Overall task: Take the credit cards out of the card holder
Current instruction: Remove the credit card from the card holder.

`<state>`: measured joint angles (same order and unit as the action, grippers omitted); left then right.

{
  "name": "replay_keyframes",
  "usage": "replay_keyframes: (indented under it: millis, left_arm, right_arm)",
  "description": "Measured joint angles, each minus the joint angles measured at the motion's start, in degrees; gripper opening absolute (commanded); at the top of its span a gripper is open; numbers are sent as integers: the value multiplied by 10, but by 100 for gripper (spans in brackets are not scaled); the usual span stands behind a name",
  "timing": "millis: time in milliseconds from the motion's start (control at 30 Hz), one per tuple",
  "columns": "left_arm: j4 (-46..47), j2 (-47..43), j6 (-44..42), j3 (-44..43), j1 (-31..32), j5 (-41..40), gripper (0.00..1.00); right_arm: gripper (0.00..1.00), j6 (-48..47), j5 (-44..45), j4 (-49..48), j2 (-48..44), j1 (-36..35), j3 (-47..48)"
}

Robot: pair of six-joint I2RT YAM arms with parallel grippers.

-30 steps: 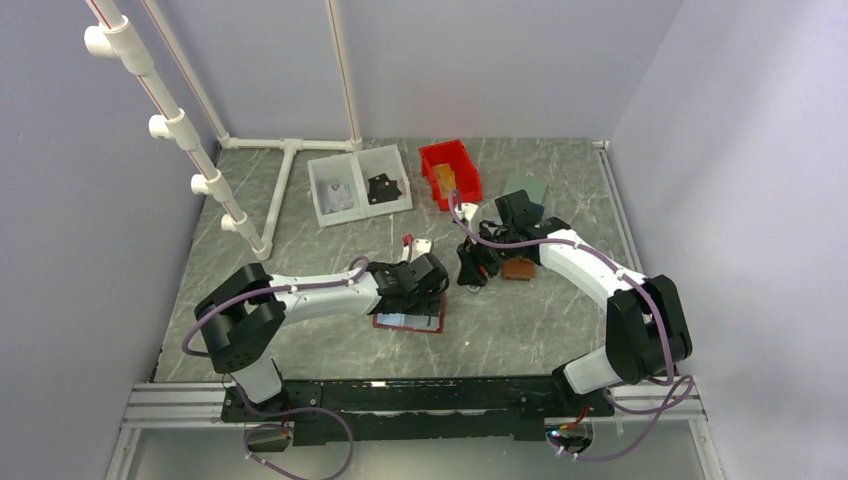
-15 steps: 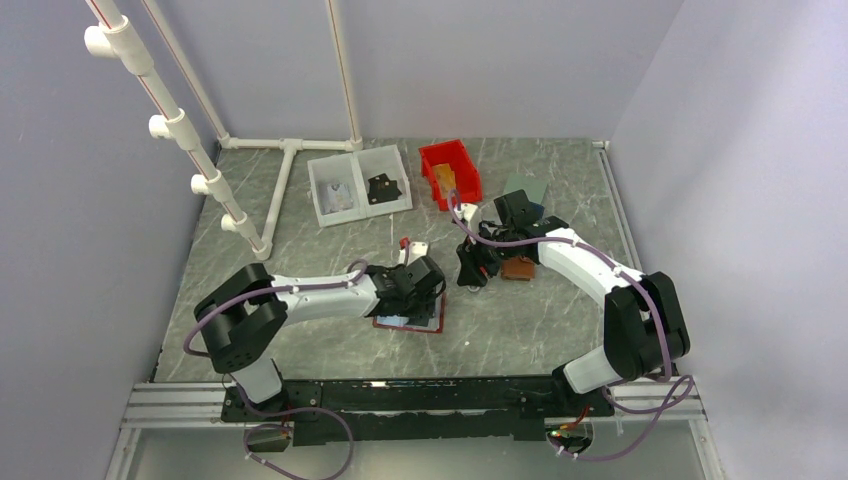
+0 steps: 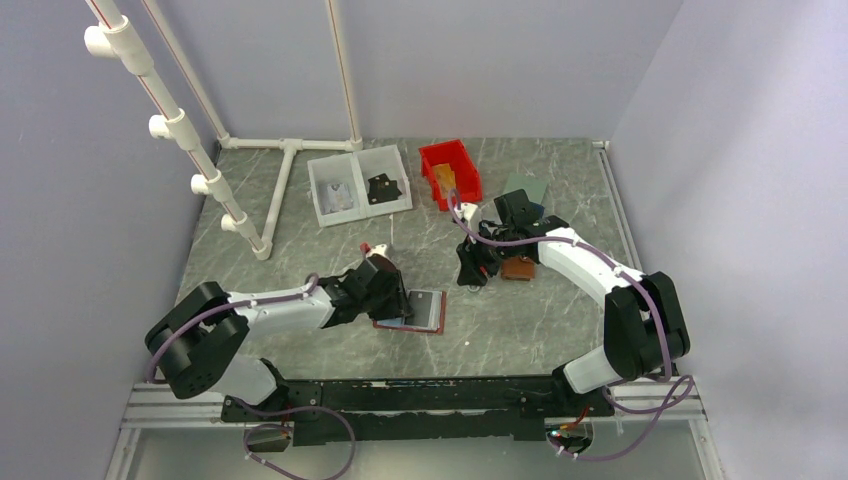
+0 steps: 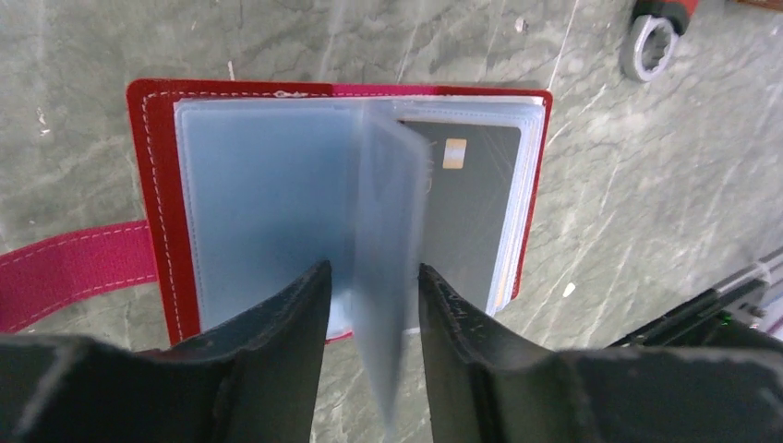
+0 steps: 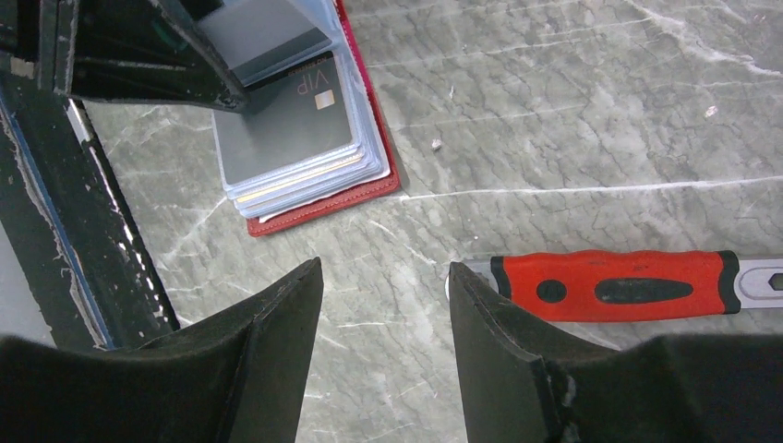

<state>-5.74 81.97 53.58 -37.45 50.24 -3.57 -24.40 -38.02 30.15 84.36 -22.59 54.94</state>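
Observation:
The red card holder [image 4: 152, 185] lies open on the table, its pale clear sleeves facing up and its strap [image 4: 74, 272] trailing left. A dark grey credit card [image 4: 462, 212] with a gold chip sits in the right-hand sleeve and also shows in the right wrist view [image 5: 286, 120]. One sleeve leaf [image 4: 388, 231] stands up, blurred, between the fingers of my left gripper [image 4: 369, 272], which is open with a gap beside the leaf. From above, that left gripper [image 3: 398, 300] is at the card holder's [image 3: 425, 310] left edge. My right gripper [image 5: 383, 268] hangs open and empty over bare table.
A red-handled wrench [image 5: 614, 286] lies just right of my right gripper [image 3: 470, 272]. A brown wallet [image 3: 517, 268] sits beside it. At the back are a red bin [image 3: 450, 172], a white two-part tray [image 3: 358, 183] and a white pipe frame [image 3: 290, 150].
My left arm has drawn back to the left, uncovering the card holder, and its jaws have narrowed around a lifted sleeve leaf. The right arm has not moved.

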Motion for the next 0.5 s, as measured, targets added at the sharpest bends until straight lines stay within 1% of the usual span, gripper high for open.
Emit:
replay_keyframes:
  millis: [100, 267, 500]
  left_arm:
    - [36, -4, 11, 23, -19, 30, 36]
    - [75, -13, 21, 47, -35, 64, 33]
    - [113, -49, 31, 75, -59, 99, 30]
  right_arm:
    - [55, 0, -2, 2, 0, 0, 2]
    - [55, 0, -11, 2, 7, -6, 2]
    - [55, 7, -48, 2, 42, -43, 5]
